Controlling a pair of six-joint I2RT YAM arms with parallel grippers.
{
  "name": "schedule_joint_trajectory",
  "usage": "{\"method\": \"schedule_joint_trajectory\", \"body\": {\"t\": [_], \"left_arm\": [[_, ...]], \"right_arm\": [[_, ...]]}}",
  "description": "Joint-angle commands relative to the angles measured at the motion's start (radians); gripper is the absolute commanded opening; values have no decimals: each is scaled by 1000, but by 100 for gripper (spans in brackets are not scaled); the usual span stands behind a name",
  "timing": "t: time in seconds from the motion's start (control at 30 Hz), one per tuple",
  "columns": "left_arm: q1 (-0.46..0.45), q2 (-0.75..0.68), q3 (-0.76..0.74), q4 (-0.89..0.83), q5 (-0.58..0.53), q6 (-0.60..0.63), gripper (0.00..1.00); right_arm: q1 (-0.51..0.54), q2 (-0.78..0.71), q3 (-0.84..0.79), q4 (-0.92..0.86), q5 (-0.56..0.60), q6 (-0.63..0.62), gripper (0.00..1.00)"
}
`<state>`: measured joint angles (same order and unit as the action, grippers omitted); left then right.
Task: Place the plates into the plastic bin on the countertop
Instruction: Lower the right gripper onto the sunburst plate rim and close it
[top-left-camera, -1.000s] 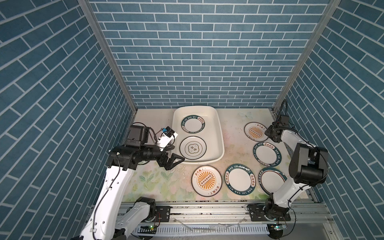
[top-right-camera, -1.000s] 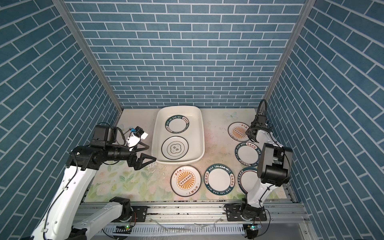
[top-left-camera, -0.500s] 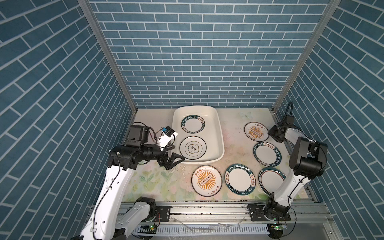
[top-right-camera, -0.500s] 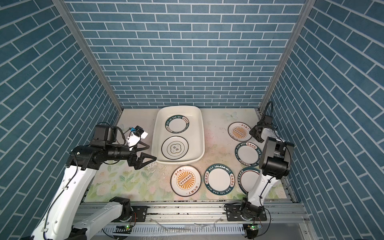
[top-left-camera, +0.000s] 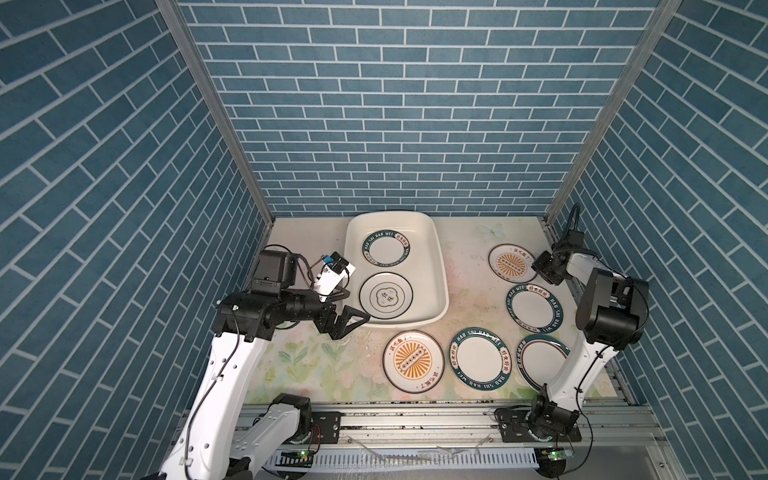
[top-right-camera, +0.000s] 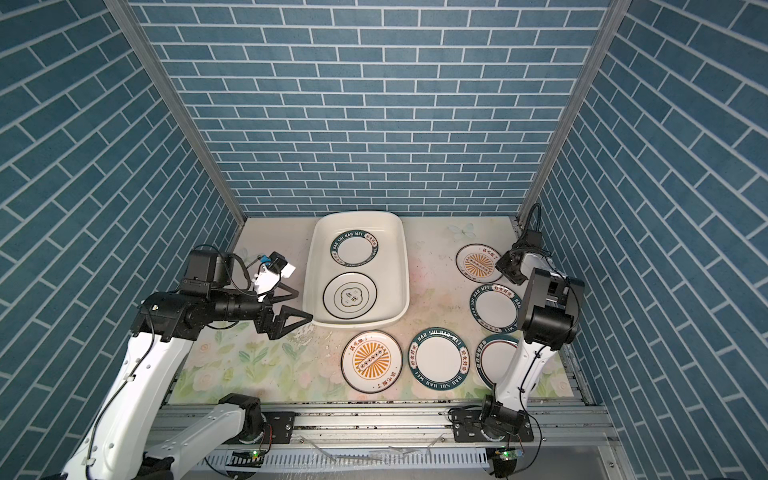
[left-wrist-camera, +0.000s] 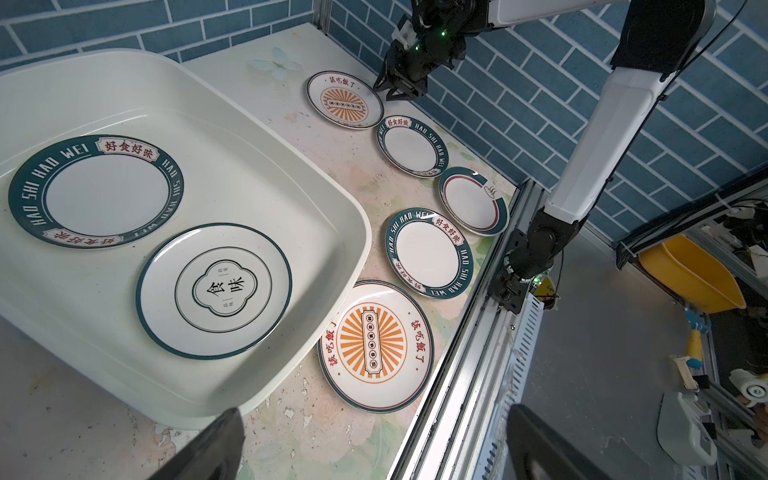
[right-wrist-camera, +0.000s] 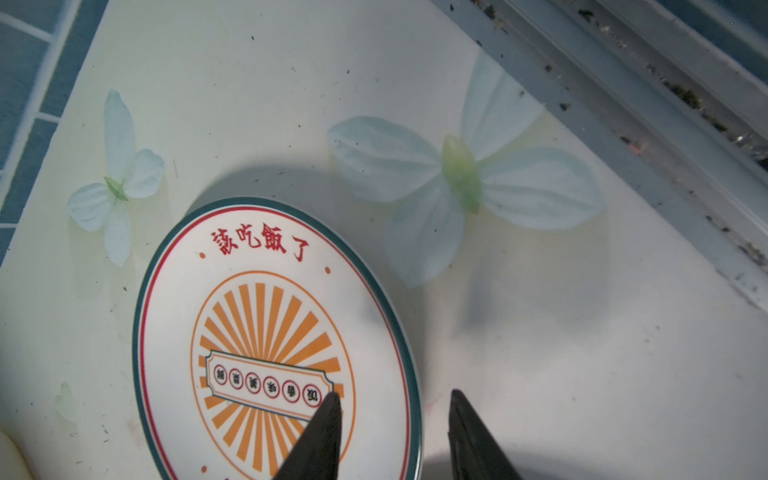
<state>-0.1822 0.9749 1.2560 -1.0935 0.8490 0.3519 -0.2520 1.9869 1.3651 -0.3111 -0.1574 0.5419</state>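
The cream plastic bin (top-left-camera: 440, 266) stands at the back middle of the floral countertop (top-left-camera: 316, 365). It holds a teal-lettered plate (top-left-camera: 385, 252) and a cloud-emblem plate (top-left-camera: 386, 296). Outside it lie two sunburst plates (top-left-camera: 512, 262) (top-left-camera: 413, 360), two teal-lettered plates (top-left-camera: 534, 308) (top-left-camera: 479, 358) and a teal-and-red-rimmed plate (top-left-camera: 540, 361). My right gripper (right-wrist-camera: 392, 405) is open and low, its jaws astride the rim of the far sunburst plate (right-wrist-camera: 266, 332). My left gripper (top-left-camera: 353, 320) is open and empty beside the bin's near left corner.
A grey metal rail (top-left-camera: 415, 419) runs along the front edge and another along the right side (right-wrist-camera: 623, 104). Blue brick walls close in the left, back and right. A yellow tub (left-wrist-camera: 690, 274) sits beyond the front rail.
My right gripper has come down at the right edge of the far sunburst plate and its jaws have narrowed slightly. The left arm has not moved.
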Motion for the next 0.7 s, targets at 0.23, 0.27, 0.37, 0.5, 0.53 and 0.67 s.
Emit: {"method": "schedule_joint_trajectory", "body": {"t": [0.23,0.27,0.37,0.5,0.53,0.67], "left_arm": [[-5,-3,-5,4,-3,4,100],[-4,-4,-6,4,-3,4,100],[-5,-3,-4,4,-4,5,99],[-5,-4,-5,6,-6,5,100],[-5,-4,-4,6,-5,6,100],[-5,-3,-4,7,-5,6,100]], "right_arm": [[-4,67,64,-38,-79,-33,41],[-4,67,65,-37,-79,-33,41],[-4,71,66,-33,-94,-34,40],[-3,78,66,-27,-120,-40,37],[-3,79,66,-25,-133,-41,37],[-1,84,69,-24,-163,-51,34]]}}
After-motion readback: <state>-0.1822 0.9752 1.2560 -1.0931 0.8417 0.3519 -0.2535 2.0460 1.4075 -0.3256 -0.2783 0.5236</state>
